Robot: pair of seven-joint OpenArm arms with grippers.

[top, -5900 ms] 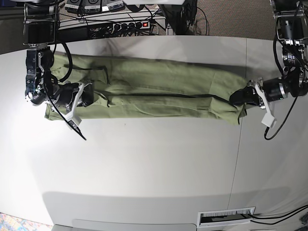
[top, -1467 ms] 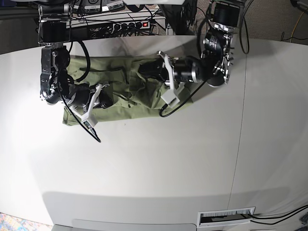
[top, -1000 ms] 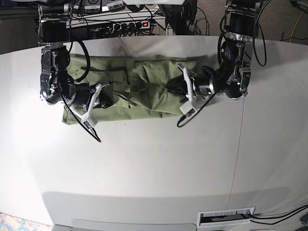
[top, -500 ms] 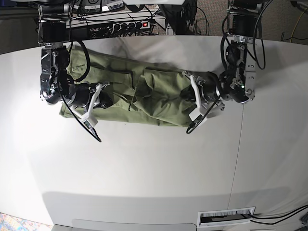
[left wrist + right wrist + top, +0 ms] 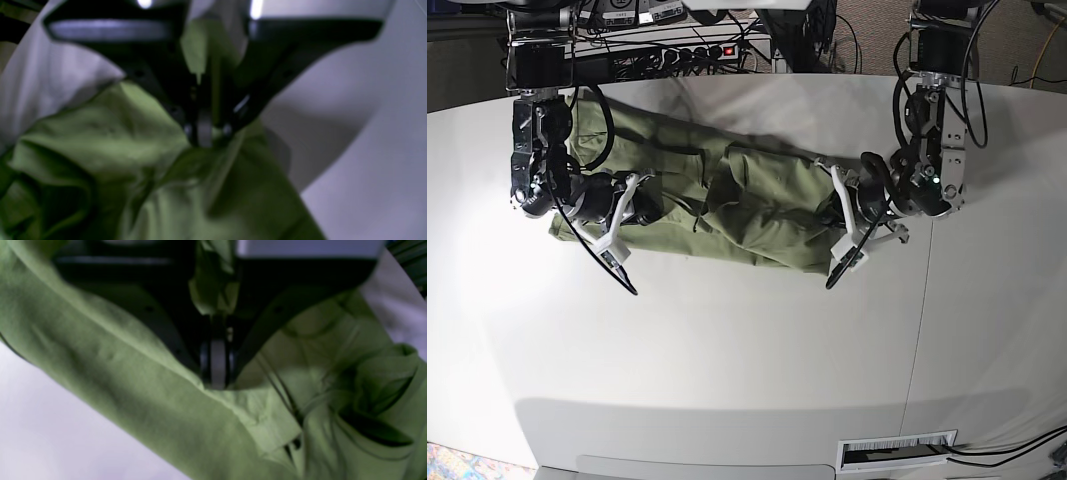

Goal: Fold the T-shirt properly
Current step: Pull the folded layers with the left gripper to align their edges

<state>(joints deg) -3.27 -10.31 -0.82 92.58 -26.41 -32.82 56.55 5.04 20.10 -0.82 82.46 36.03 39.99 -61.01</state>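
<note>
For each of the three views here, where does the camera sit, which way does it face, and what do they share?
Base: overhead, facing down on the table; both arms and the T-shirt show.
Left wrist: behind the left tool, looking along it at pinched green cloth.
Right wrist: behind the right tool, closed on a fold.
Shared: all three show the T-shirt.

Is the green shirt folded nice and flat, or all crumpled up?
Crumpled. The sage-green cotton T-shirt lies as a long wrinkled band on the white table, with bunched folds in the middle.
</note>
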